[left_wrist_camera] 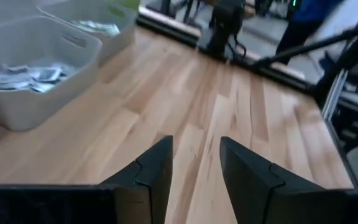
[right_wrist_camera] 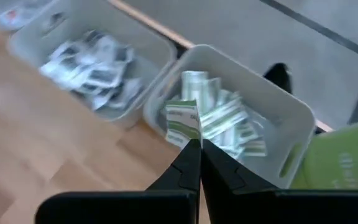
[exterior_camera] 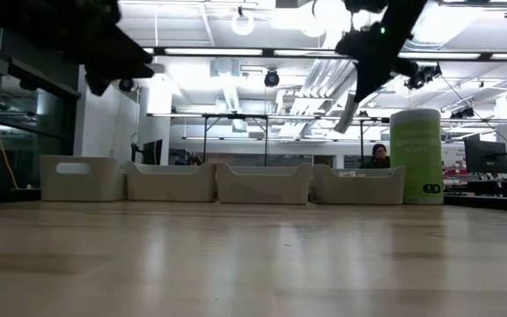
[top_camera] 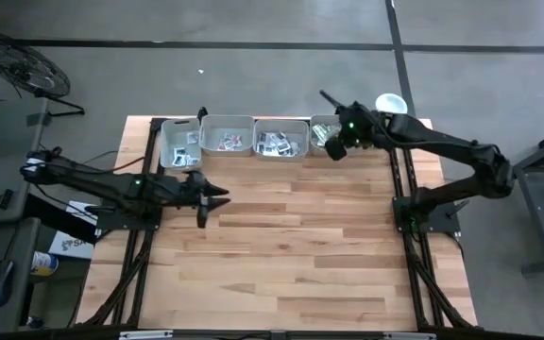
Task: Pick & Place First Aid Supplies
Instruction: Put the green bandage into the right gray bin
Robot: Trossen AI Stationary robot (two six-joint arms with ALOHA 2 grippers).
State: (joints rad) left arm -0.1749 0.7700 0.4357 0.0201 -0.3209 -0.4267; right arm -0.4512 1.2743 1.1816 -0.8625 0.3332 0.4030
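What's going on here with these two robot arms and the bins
The right gripper is shut on a green-white sachet, holding it above the rightmost tray, which holds more of the same strips. The left gripper hangs open and empty over bare table. Four grey trays line the table's far edge.

Ceiling lights blow out white in your low view; the arms read as black silhouettes against them. Tabletop carries a pale sheen. Your wrist views are soft; the trays are blurred. High view evenly lit, faint shadows.
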